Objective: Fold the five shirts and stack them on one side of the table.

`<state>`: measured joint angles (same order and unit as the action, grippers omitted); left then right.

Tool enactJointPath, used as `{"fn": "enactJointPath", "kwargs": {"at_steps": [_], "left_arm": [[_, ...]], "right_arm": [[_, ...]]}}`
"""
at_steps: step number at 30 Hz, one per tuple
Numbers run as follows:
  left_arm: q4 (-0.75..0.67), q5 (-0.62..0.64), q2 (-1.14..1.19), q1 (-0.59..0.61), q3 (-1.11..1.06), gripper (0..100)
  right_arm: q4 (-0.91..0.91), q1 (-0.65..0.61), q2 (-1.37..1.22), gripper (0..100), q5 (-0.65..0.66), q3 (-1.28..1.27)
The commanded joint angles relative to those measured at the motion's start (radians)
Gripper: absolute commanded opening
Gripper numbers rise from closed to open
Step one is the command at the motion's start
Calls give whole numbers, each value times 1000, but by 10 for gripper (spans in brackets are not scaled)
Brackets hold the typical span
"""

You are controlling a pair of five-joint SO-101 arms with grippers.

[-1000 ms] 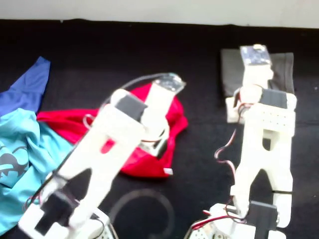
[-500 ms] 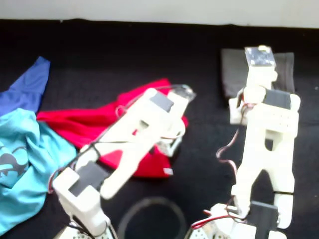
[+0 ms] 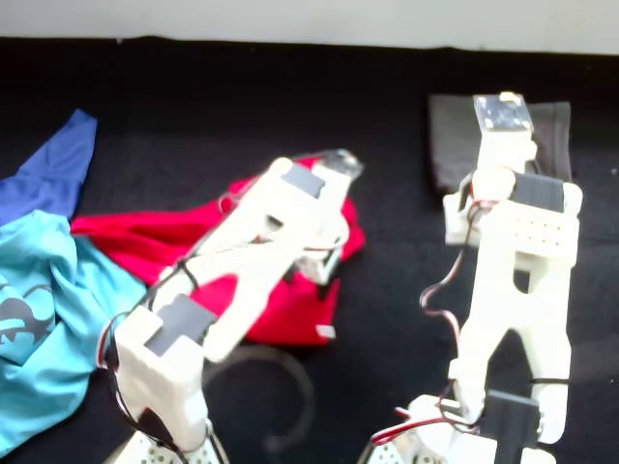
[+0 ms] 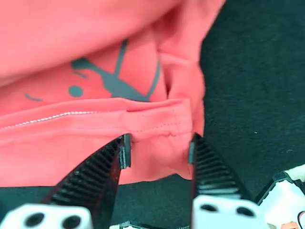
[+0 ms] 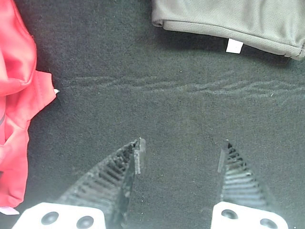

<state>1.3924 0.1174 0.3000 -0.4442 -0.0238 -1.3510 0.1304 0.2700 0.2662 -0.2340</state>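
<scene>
You look to be at the grasp on the red shirt (image 4: 95, 90), folding not yet begun; the next move calls for closing on its hem. Your left gripper (image 4: 158, 145) has its fingers wide apart, the stitched hem corner lying between the tips. Your right gripper (image 5: 181, 152) is likewise spread and holds nothing above the black table (image 5: 181, 95). The folded grey shirt (image 5: 228, 19) lies well beyond its tips.

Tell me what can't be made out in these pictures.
Red shirt: high view, the left arm covers its middle, so its fold is unclear.
Grey shirt: high view, the right arm crosses it; the right wrist view's edge cuts it off.
Teal shirt and blue shirt: the high view's edge cuts both off.
</scene>
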Motion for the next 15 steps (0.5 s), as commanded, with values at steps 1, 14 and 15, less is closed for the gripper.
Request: {"fn": "enactJointPath", "kwargs": {"at_steps": [1, 14, 15], "left_arm": [[-3, 2, -7, 8, -2, 178], [32, 2, -21, 27, 21, 16], [55, 3, -19, 42, 35, 11]], "right_arm": [[1, 10, 28, 245, 9, 13], [-5, 12, 27, 245, 6, 12], [-5, 8, 27, 245, 5, 12]]}}
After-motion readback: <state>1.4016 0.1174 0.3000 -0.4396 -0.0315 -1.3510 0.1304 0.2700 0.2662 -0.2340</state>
